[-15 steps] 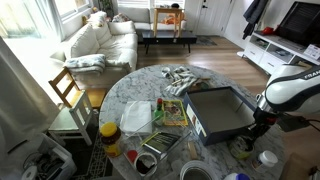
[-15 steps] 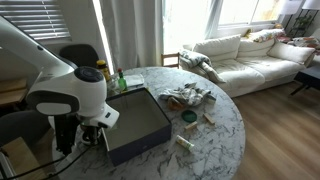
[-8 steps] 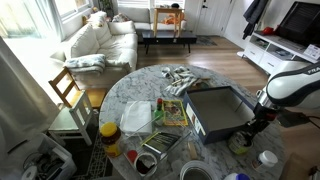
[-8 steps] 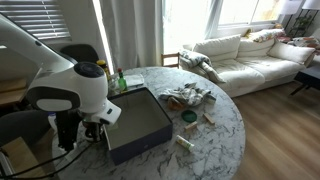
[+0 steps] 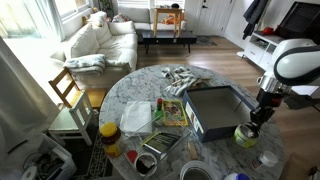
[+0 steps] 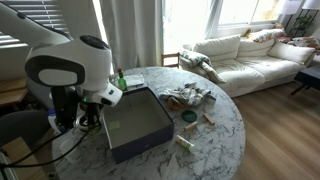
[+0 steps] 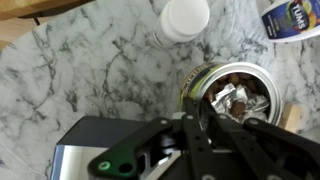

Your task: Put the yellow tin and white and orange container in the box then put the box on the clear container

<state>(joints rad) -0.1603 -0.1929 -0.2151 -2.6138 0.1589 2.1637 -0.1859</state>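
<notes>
Black fingers of the gripper (image 7: pixel 200 113) stand narrow, pinched on the near rim of the yellow tin (image 7: pixel 228 95); in the wrist view the tin's top shows crumpled silvery material inside. In an exterior view the gripper (image 5: pixel 256 121) hangs straight down from the arm with the yellow tin (image 5: pixel 244 135) at its tip, just off the right end of the box (image 5: pixel 218 110). A second ago the tin sat lower and duller by the table edge; now it is higher and closer to the box wall, and the white arm segment above it has risen well clear of the tabletop. The same rise shows in the other exterior view, where the big white joint stands higher than before, above the near end of the box (image 6: pixel 135 122); the tin itself I cannot make out there. The box has shifted slightly and its grey floor lies bare. The white and orange container (image 7: pixel 185 18) stands upright on the marble table (image 7: pixel 80 70) beyond the tin, apart from it, and in an exterior view it (image 5: pixel 267 158) sits near the table edge, in the same spot as earlier. A bottle labelled Tums (image 7: pixel 290 15) lies at the wrist view's upper corner. A dark corner of the box (image 7: pixel 75 155) shows beside the fingers.
</notes>
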